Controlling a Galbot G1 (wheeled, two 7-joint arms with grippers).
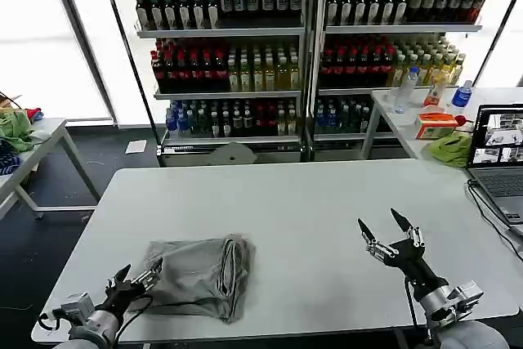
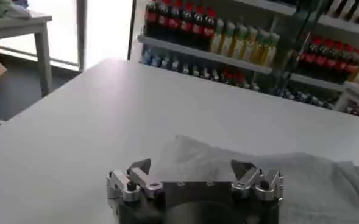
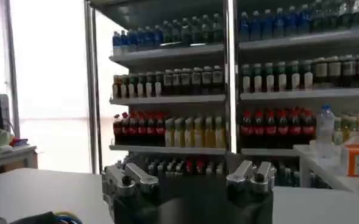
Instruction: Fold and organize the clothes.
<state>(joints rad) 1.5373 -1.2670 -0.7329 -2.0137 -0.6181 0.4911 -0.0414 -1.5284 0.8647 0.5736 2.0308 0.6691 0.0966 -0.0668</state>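
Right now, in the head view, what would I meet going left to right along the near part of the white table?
Left gripper, open → folded grey shirt → bare white table → right gripper, open and raised → laptop at the table's far right edge.

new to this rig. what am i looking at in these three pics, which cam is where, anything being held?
It is a two-armed robot at a white table. One picture looks down from its head; the other two come from cameras on its wrists, looking out past the open fingers. A folded grey shirt lies near the front edge. The left end effector sits open at the shirt's left edge, holding nothing. The right end effector hangs open above bare table, also holding nothing. A laptop sits at the right edge, and drink shelves stand behind.
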